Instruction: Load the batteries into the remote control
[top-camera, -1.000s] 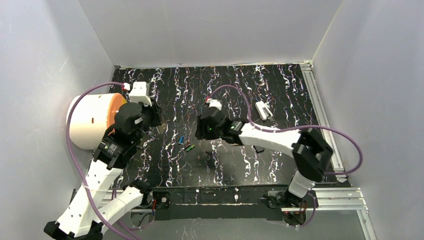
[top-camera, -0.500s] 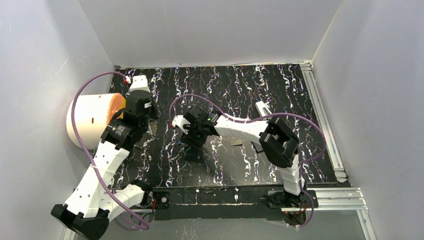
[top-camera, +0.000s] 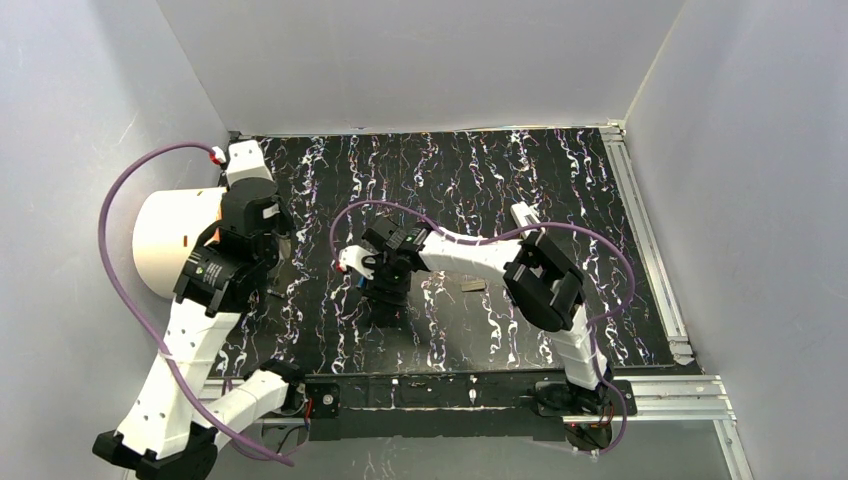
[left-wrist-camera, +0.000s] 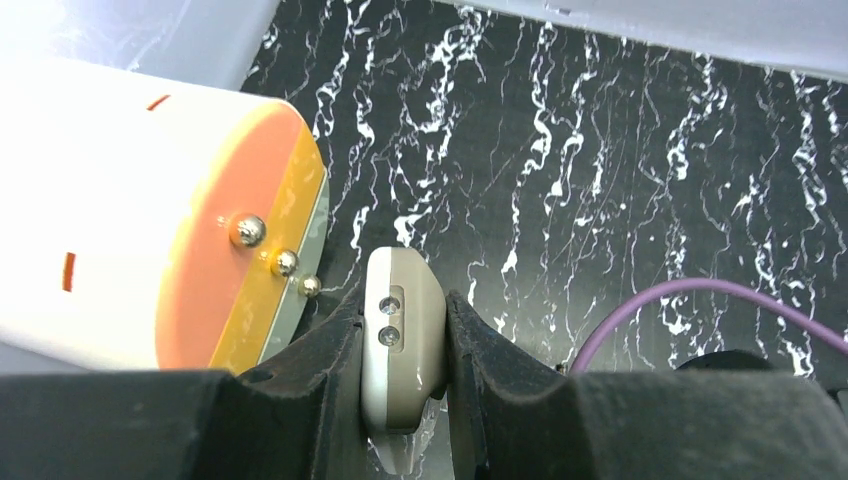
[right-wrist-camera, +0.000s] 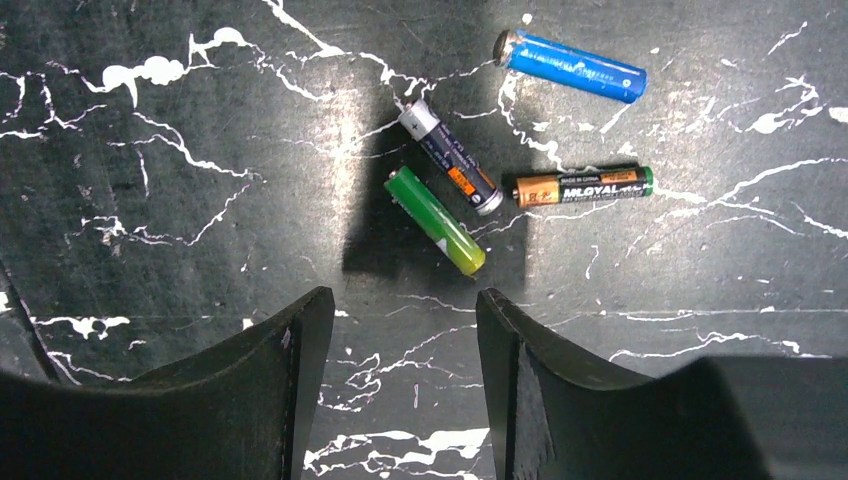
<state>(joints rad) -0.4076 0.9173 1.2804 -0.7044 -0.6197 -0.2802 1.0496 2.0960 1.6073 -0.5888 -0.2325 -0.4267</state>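
From above, your right gripper hangs left of frame centre and hides most of what lies beneath it.

In the left wrist view, your left gripper is clamped on the remote control, low centre.

In the right wrist view, the fingers stand apart. The batteries lie above them. The green battery is nearest, just above the gap, with its long axis running upper left to lower right.

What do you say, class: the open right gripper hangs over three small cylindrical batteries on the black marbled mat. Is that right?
Not quite: the right wrist view shows four, a blue battery, a dark battery, a green battery and a gold-and-black battery, under the open right gripper on the black marbled mat.
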